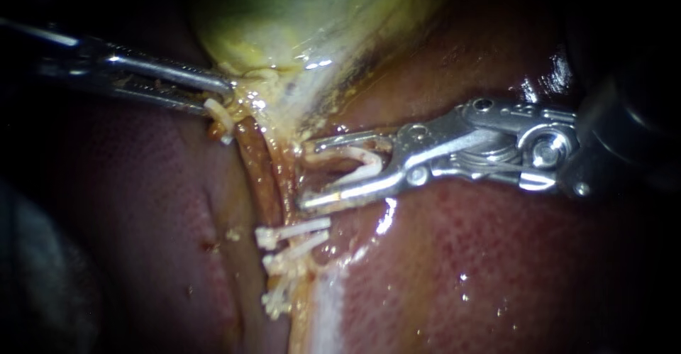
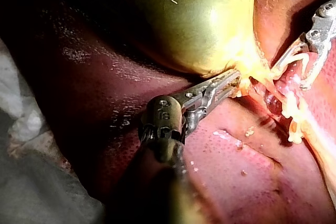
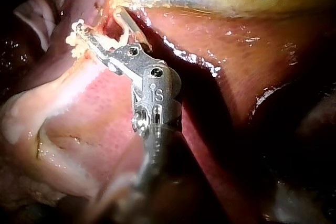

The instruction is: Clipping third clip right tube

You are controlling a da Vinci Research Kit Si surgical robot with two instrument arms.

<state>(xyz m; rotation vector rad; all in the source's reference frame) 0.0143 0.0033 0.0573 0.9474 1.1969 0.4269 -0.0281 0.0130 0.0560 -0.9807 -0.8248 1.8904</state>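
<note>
Holding a white clip (image 1: 355,157) between wide-spread jaws, my right instrument (image 1: 306,173) sits just beside the brown tube (image 1: 257,173), above three clips (image 1: 298,228) lying across its lower end; whether the white clip straddles the tube I cannot tell; my left instrument (image 1: 218,95) grips the gallbladder (image 1: 284,20) at its narrow end, jaws closed on it.

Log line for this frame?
left instrument: holding gallbladder | right instrument: clip loaded, at tube | clip: unclosed
</note>
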